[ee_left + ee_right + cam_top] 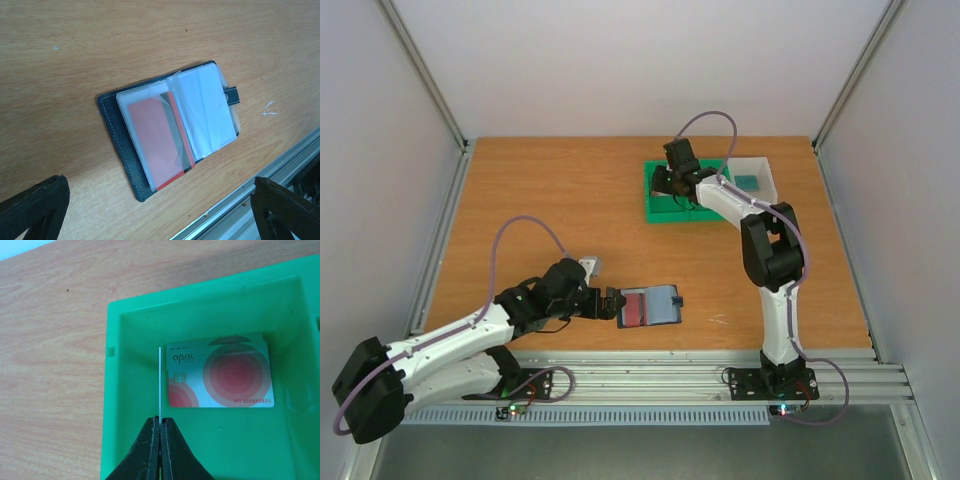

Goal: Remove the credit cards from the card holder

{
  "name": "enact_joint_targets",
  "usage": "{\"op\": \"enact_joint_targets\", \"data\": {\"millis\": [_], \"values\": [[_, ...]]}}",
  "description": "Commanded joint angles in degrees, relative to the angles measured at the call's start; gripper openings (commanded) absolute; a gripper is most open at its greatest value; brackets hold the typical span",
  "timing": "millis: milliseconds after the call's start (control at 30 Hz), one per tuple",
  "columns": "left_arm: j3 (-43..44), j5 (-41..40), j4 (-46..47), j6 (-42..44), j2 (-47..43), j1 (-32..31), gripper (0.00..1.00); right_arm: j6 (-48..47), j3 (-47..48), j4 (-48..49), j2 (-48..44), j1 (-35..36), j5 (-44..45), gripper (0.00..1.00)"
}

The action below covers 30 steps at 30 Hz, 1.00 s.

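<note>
The dark navy card holder lies open near the table's front edge, with its clear sleeves facing up. A red card sits inside its left sleeve. My left gripper is open and empty just left of the holder. In the left wrist view its fingertips flank the holder's near end. My right gripper is shut on a thin white card seen edge-on, holding it over the green bin. A white card with red circles lies flat in that bin.
The green bin stands at the back centre-right under the right gripper. A white bin beside it holds a small teal item. A metal rail runs along the table's front edge close to the holder.
</note>
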Motion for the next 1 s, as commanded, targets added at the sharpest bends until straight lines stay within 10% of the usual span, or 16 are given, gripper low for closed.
{"op": "enact_joint_targets", "data": {"millis": [0,967], "values": [[2.05,-0.54,0.95,0.51,0.97,0.06,0.99,0.35,4.41,-1.78,2.46,-1.01,-1.92,0.01],[0.79,-0.66,1.65,-0.22,1.07,0.08,0.99,0.24,12.11,-8.53,8.54,-2.68,-1.62,0.23]]}}
